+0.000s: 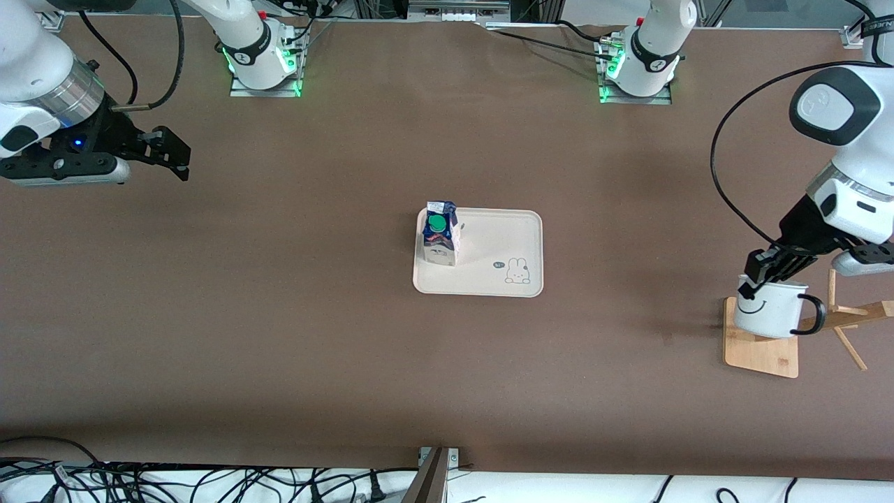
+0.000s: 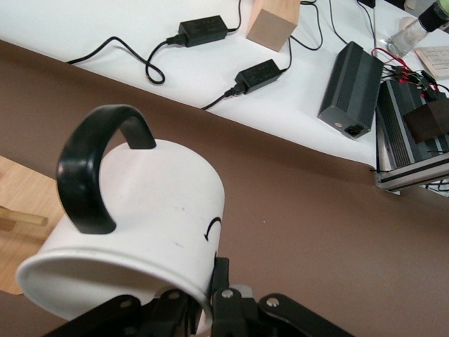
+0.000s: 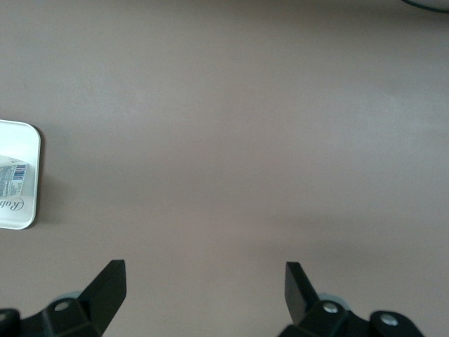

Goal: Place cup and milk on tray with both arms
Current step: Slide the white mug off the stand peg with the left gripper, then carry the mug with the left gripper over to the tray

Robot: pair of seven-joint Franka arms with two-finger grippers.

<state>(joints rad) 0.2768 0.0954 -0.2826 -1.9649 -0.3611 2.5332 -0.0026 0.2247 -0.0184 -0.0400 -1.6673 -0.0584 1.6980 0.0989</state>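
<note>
The white cup (image 1: 768,312) with its smiley face and black handle (image 2: 91,168) hangs high over the wooden stand base (image 1: 765,355) at the left arm's end of the table. My left gripper (image 1: 749,282) is shut on the cup's (image 2: 147,210) rim, one finger (image 2: 220,275) outside the wall. The milk (image 1: 440,234), blue with a green cap, stands upright on the cream tray (image 1: 503,241), at the tray's end toward the right arm. My right gripper (image 1: 170,152) hangs open and empty over bare table at the right arm's end; its wrist view shows a tray corner (image 3: 17,137) and a bit of the milk (image 3: 10,179).
A wooden mug stand with pegs (image 1: 848,316) rises from the base beside the cup. Black cables (image 1: 174,482) lie along the table edge nearest the front camera. Power bricks (image 2: 202,29) and a wooden block (image 2: 272,22) sit on the white surface past the table edge.
</note>
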